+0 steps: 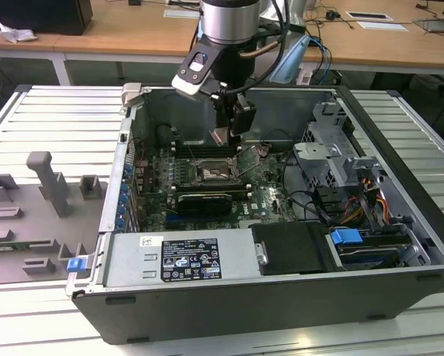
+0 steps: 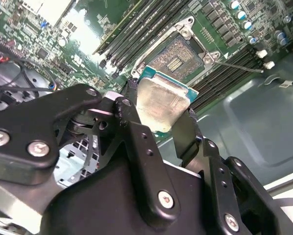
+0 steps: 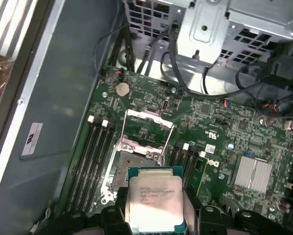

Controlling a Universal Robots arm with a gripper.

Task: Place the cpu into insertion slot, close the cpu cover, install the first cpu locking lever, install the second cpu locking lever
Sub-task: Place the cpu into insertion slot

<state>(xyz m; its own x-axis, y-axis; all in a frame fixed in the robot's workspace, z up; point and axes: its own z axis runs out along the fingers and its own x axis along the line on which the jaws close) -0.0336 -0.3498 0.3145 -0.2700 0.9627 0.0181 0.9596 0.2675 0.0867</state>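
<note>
The gripper (image 2: 158,115) is clamped on the cpu (image 2: 161,100), its black fingers (image 2: 185,129) pinching two opposite edges. The cpu is a small flat square. Its dull silver metal top is scuffed and faintly printed, and a thin green border of its base shows around the top. It hangs in the air above the insertion slot (image 3: 135,164), clear of it. The slot lies bare, a dark square of contacts inside a silver rim. The cpu cover (image 3: 149,126) is tipped open at one side of the slot.
</note>
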